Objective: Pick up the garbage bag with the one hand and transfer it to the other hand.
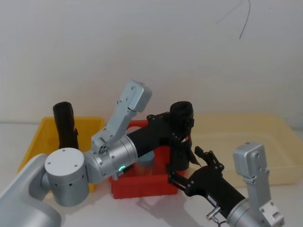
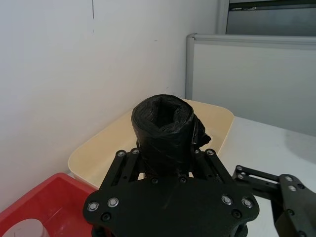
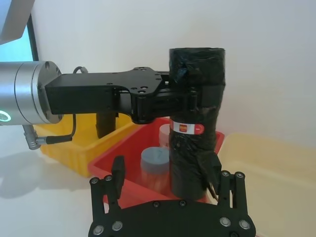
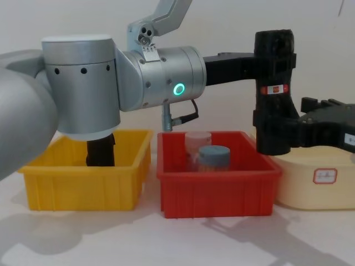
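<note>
The left tool is clamped shut around the upper part of the garbage bag, holding the roll upright in the air over the right side of the red bin. The right tool reaches in from the right, its fingers spread wide on either side of the roll's lower end. Whether a pad touches the loose flap is hard to tell. A grey-lidded jar stands in the red bin. A yellow bin sits to the left and a cream tray to the right, all on the white surface.
</note>
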`<state>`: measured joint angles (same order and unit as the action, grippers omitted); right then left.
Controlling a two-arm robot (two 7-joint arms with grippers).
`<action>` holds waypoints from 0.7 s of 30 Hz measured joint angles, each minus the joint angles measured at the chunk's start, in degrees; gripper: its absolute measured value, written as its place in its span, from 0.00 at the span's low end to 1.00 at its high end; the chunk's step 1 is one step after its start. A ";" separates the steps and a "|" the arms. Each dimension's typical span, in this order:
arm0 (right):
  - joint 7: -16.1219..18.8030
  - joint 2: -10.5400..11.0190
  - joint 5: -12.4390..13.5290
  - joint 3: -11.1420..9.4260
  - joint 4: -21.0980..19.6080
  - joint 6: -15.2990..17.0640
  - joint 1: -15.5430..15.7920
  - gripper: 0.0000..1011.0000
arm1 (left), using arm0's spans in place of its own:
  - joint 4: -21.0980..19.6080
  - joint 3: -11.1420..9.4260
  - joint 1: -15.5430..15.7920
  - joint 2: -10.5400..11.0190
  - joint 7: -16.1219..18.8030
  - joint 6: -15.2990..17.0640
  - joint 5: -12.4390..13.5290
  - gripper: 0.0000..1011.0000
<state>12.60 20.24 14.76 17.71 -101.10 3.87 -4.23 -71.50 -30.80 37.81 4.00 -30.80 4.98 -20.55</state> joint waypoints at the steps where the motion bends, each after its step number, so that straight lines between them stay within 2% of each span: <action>1: 0.14 -0.06 -0.07 0.06 0.15 0.05 -0.16 0.99 | 0.01 0.00 0.00 -0.01 -0.01 0.00 -0.01 0.37; 9: 0.64 -1.00 -0.52 0.19 1.91 0.01 -1.82 0.99 | 0.13 -0.07 0.05 -0.06 -0.14 -0.05 -0.07 0.37; 21: 0.70 -2.23 -0.92 -0.80 4.34 -0.67 -3.64 0.99 | 0.21 -0.14 0.10 -0.12 -0.21 -0.05 -0.12 0.37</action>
<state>13.31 18.01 13.84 16.90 -96.76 3.21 -7.87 -71.29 -30.94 37.91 3.88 -31.00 4.93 -20.67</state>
